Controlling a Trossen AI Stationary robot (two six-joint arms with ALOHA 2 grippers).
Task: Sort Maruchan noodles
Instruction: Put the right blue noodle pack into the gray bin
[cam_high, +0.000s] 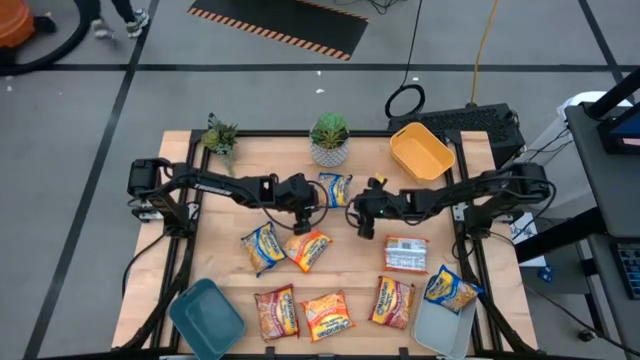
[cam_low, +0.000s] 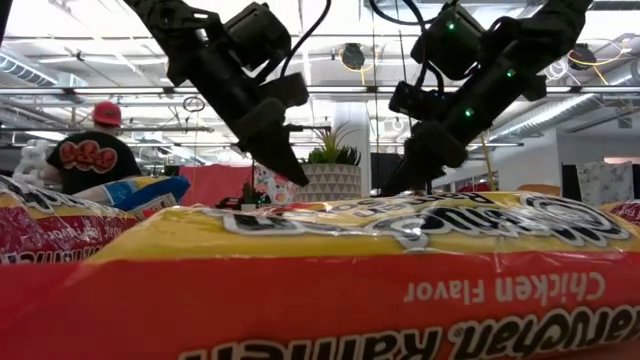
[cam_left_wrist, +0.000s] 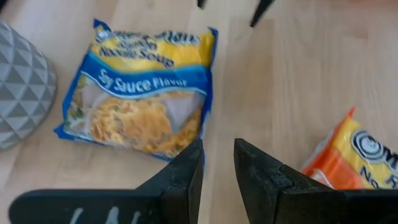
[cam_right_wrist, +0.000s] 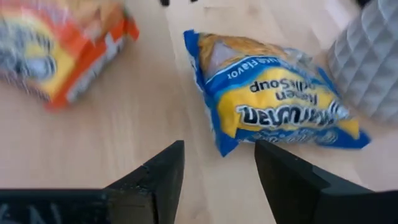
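Pressed close against the low camera, an orange-yellow chicken-flavour packet (cam_low: 330, 290) fills the lower half of that view. Both arms are seen above it, near the middle of the wooden table (cam_high: 230, 290).

From overhead, a blue-and-yellow soy sauce packet (cam_high: 335, 188) is found just in front of the grey geometric planter (cam_high: 329, 150), between the two grippers. The left gripper (cam_high: 305, 208) is held beside it with fingers (cam_left_wrist: 180, 180) nearly together, a narrow gap between them and nothing gripped. The right gripper (cam_high: 364, 222) is placed on the packet's other side, its fingers (cam_right_wrist: 161, 171) spread apart and empty.

Two more packets, one blue-and-yellow (cam_high: 262, 247) and one orange-yellow (cam_high: 308, 249), lie touching below the left gripper. A red-and-white packet (cam_high: 406, 254) lies below the right gripper. Three orange-red packets (cam_high: 328, 313) are lined along the front edge. Another blue-and-yellow packet (cam_high: 451, 290) rests on the rim of the pale bin (cam_high: 440, 330). A teal bin (cam_high: 207, 318) and a yellow bin (cam_high: 421, 151) sit at opposite corners.
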